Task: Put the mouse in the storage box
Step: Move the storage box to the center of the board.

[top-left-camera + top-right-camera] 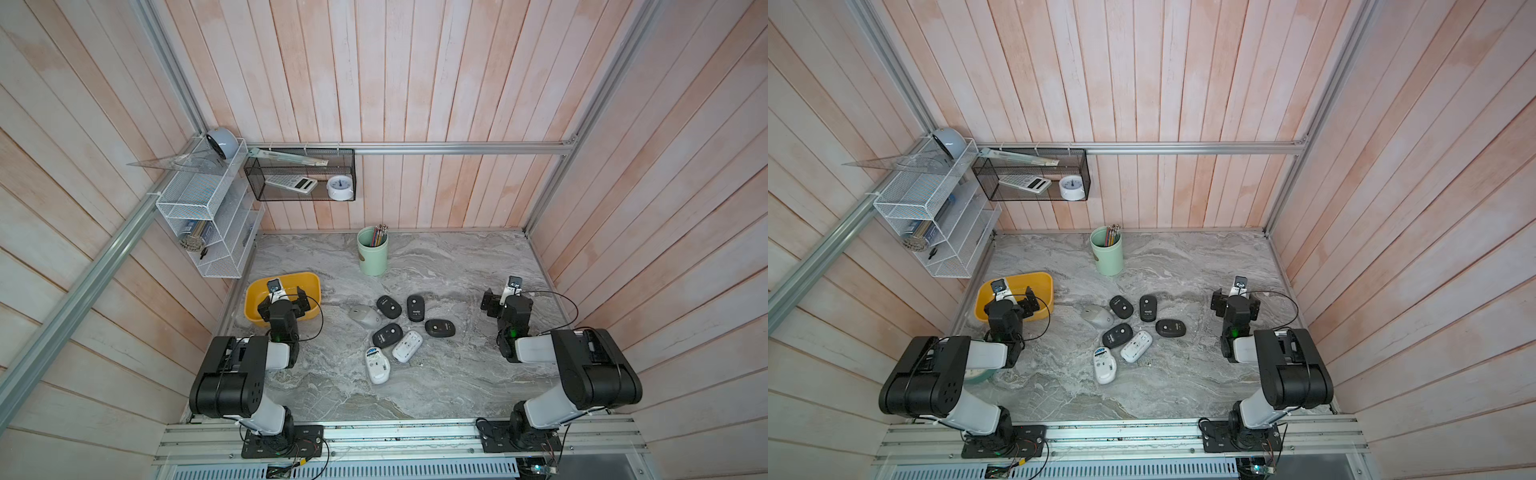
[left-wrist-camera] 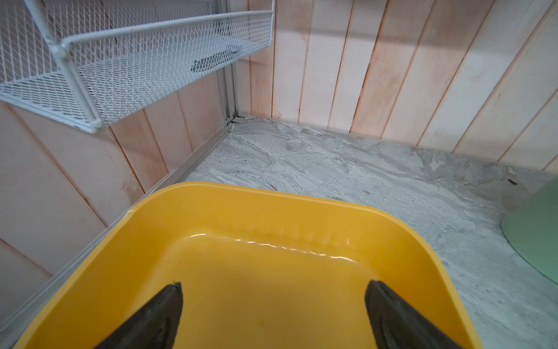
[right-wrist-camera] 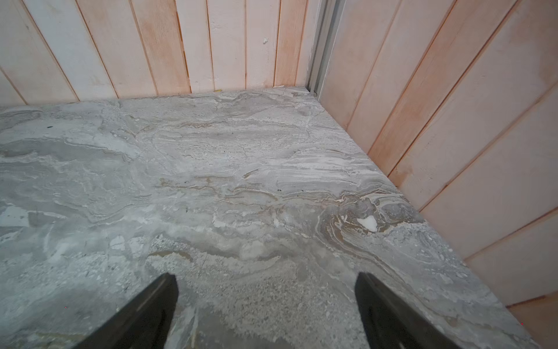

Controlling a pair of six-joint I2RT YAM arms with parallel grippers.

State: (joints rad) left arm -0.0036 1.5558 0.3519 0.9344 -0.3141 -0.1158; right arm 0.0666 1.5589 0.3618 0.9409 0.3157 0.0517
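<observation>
**Both my grippers are open, and the mice lie on the table**

My left gripper (image 2: 273,285) hangs over the storage box (image 1: 254,305). Its jaws are wide apart and there is nothing between them. In the left wrist view the yellow floor of the box fills the space under my fingers. The fingers do not touch the box. The box sits at the left side of the marble table (image 1: 457,374), near the wall and below the white wire rack (image 1: 199,199).

My right gripper (image 3: 265,276) is open wide too and holds nothing. It is over the table, close to the right wall.

The mice lie in a loose group on the table between my two arms, apart from the box. A silver mouse (image 1: 364,316) is the nearest to the box. Four black mice (image 1: 389,306) are around the middle. Two white mice (image 1: 407,346) are at the near side, just beside each other. A green cup (image 1: 372,253) with pencils stands behind the group, toward the back wall.
</observation>
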